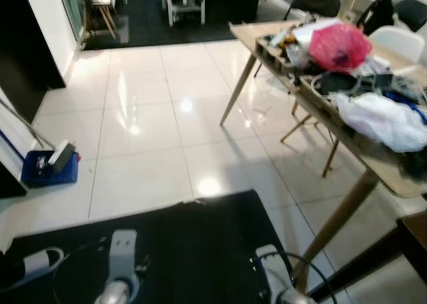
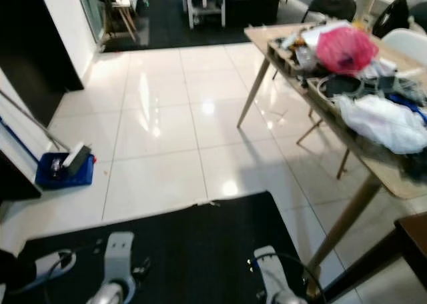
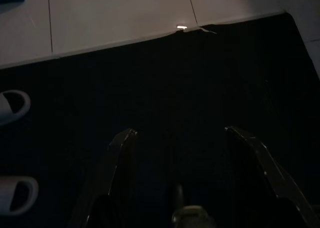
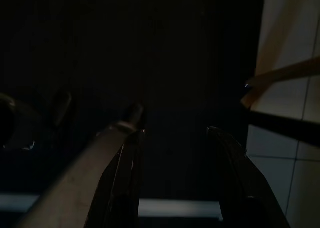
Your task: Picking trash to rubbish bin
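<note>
Glossy white floor tiles [image 1: 147, 137] meet a black rug [image 1: 193, 251]. A cluttered wooden worktop [image 1: 393, 177] carries a pink plastic bag [image 1: 338, 46]. The left gripper [image 3: 182, 153] and right gripper [image 4: 175, 153] hang spread wide over the rug.

Both silver arms hang low w/ nothing held: left two-finger black gripper [image 3: 177, 153] w/ fingers spread apart, right two-finger black gripper [image 4: 175, 158] likewise spread, both pointing down.
</note>
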Controlling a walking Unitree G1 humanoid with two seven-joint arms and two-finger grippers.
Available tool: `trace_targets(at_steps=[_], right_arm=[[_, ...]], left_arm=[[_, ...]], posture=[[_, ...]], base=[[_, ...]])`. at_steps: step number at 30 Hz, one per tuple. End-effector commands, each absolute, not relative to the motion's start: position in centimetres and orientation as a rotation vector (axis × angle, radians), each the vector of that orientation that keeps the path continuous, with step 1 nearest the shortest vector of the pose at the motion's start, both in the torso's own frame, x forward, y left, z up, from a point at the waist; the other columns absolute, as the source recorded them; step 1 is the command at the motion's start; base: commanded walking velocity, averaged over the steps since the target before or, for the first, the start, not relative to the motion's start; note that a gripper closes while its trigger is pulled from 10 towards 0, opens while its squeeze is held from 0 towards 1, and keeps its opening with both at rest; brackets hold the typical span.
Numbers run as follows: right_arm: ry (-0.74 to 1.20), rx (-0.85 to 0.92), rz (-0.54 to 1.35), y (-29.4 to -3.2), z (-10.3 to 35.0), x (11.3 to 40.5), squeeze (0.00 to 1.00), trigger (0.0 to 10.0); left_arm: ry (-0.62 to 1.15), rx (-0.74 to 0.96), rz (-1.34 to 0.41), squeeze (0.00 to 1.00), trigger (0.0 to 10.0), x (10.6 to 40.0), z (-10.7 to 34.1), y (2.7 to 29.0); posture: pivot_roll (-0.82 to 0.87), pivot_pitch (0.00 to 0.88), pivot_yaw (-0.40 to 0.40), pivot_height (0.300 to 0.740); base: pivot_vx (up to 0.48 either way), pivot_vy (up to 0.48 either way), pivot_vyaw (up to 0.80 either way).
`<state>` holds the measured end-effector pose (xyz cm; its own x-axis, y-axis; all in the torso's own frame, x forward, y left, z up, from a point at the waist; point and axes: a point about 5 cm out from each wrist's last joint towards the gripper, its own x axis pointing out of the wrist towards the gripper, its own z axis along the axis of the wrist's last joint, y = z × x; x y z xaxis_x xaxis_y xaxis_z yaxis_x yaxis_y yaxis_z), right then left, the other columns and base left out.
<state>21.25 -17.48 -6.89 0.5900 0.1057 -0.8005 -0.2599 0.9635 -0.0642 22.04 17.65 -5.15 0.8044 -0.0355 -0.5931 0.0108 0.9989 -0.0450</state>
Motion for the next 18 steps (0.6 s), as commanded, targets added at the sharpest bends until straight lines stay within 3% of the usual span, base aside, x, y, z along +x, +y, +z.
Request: trace_targets(at_steps=[1, 18], right_arm=[[0.94, -0.167, 0.225, -16.85, -7.38, 20.5, 0.0, 10.0], [0.929, -0.154, 0.221, -16.68, -7.27, 20.71, 0.0, 10.0]], left_arm=[[0.66, -0.031, -0.021, 0.0, 10.0, 21.43, -5.57, 17.92], [0.664, -0.027, -0.018, 0.0, 10.0, 21.5, -5.57, 18.01]], posture=[[-0.02, 0.066, -0.005, 0.74], [-0.01, 0.067, -0.006, 0.74]], base=[[0.345, 0.0, 0.0], [0.34, 0.0, 0.0]])
